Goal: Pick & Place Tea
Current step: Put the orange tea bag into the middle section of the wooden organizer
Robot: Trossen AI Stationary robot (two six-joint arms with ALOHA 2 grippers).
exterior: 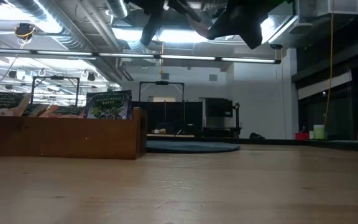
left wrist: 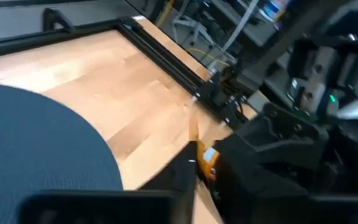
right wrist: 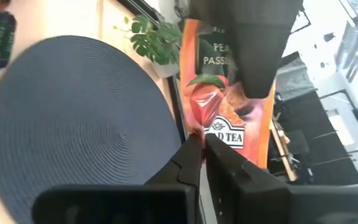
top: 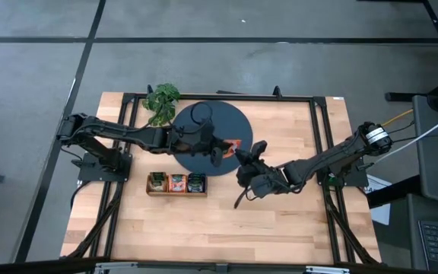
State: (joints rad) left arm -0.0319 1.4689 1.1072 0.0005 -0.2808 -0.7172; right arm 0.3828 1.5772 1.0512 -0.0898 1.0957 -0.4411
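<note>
An orange-red tea sachet (right wrist: 229, 106) with a fruit picture is held in the air between my two grippers, above the right rim of the dark round disc (top: 200, 137). My right gripper (top: 243, 157) is shut on one end of it. My left gripper (top: 223, 149) is closed on the opposite end. The left wrist view shows the sachet (left wrist: 207, 163) edge-on. The wooden tray (top: 177, 183) near the table's front holds more sachets standing on edge. My left gripper holds the sachet's label end (right wrist: 207, 40), the end away from my right gripper. One dark finger (right wrist: 253, 56) lies flat over the printed face; the other is hidden behind the sachet. The sachet is lifted clear. My right gripper pinches the sachet's other end (right wrist: 207, 134) between its two fingertips, only at their free ends. The fingers come nearly level from the table's right side. The sachet stands out beyond them, flat and clear of the disc.
A leafy green plant (top: 162, 100) stands at the disc's far left. In the low view the tray (exterior: 61, 134) fills the left foreground, with the disc (exterior: 191, 147) behind it. Bare wood lies to the right and toward the near edge.
</note>
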